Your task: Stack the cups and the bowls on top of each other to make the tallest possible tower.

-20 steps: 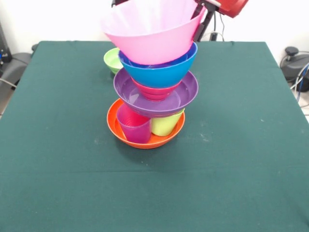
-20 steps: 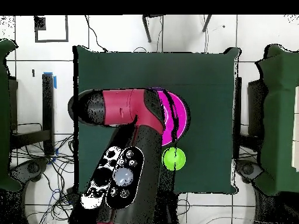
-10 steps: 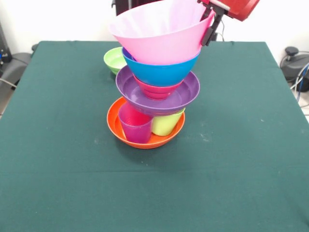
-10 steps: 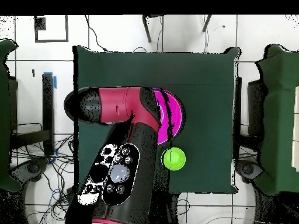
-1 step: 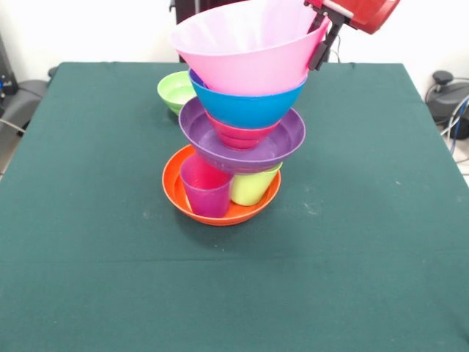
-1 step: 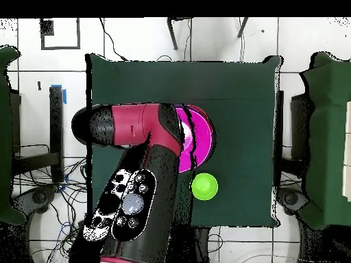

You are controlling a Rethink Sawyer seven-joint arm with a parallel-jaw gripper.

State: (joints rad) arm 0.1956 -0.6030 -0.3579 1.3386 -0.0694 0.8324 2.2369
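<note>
One tower (image 5: 238, 125) stands mid-table, pink bowl (image 5: 245, 48) topmost and tilted. Gripper (image 5: 322, 40) at its 3 o'clock rim, clamped on it. Green bowl (image 5: 174, 89) apart at 10 o'clock.

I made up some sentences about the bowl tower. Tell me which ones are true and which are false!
1. The pink bowl is at the very top of the tower. True.
2. The orange bowl is at the bottom, on the table. True.
3. The purple cup stands outside the orange bowl. False: it stands inside it, beside the lime green cup.
4. The small green bowl is part of the tower. False: it sits alone on the green cloth behind it.
5. The blue bowl sits right under the pink bowl. True.
</note>
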